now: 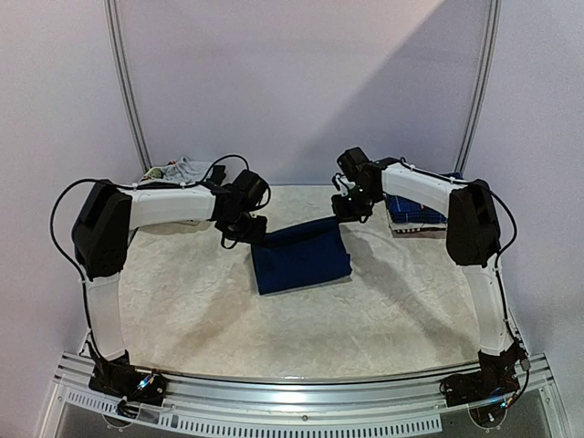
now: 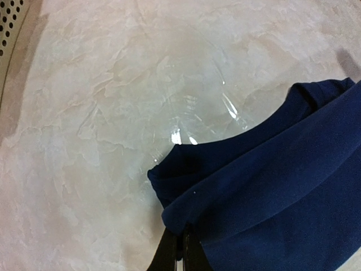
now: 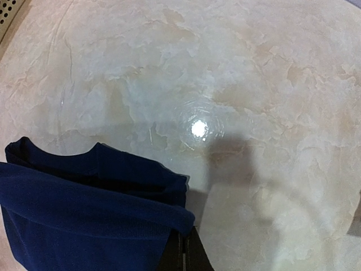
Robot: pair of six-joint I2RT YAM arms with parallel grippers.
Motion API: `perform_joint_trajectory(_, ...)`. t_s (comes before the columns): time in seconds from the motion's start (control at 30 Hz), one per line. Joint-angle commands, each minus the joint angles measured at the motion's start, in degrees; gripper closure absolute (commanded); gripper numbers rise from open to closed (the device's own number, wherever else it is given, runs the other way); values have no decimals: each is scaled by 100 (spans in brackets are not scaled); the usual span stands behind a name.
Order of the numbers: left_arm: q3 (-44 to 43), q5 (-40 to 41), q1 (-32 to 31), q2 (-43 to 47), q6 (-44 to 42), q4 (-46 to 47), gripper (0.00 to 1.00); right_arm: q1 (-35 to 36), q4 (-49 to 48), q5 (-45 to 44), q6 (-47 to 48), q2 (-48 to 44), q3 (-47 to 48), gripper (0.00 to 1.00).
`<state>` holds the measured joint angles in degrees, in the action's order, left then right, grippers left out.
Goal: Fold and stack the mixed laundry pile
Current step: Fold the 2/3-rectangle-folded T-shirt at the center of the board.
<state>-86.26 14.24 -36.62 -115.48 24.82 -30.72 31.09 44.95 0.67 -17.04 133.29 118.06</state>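
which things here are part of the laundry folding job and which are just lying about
Part of the job: navy garment, pinched by left gripper and right gripper; stack of clothes at far right; loose clothes at far left.
Just there: marbled table; metal frame posts.

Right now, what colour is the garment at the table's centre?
Plain navy blue garment, no print showing; clearest in the left wrist view.

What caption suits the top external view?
Left gripper and right gripper each pinch a far corner of the navy garment on the table.
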Motion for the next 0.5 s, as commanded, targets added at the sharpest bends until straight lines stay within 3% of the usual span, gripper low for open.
perform_joint_trajectory(0.0,-228,41,188,-268,-117,-111,100,-179,-50,-132,55,255,252,100)
perform_joint_trajectory(0.17,-363,72,224,-438,-109,-126,100,-231,-129,112,45,402,326,99)
perform_joint_trajectory(0.3,-466,172,250,-564,-62,-163,98,-237,-221,188,41,507,441,89)
perform_joint_trajectory(0.47,-688,469,357,-695,-98,-242,62,-248,-220,281,25,613,868,65)
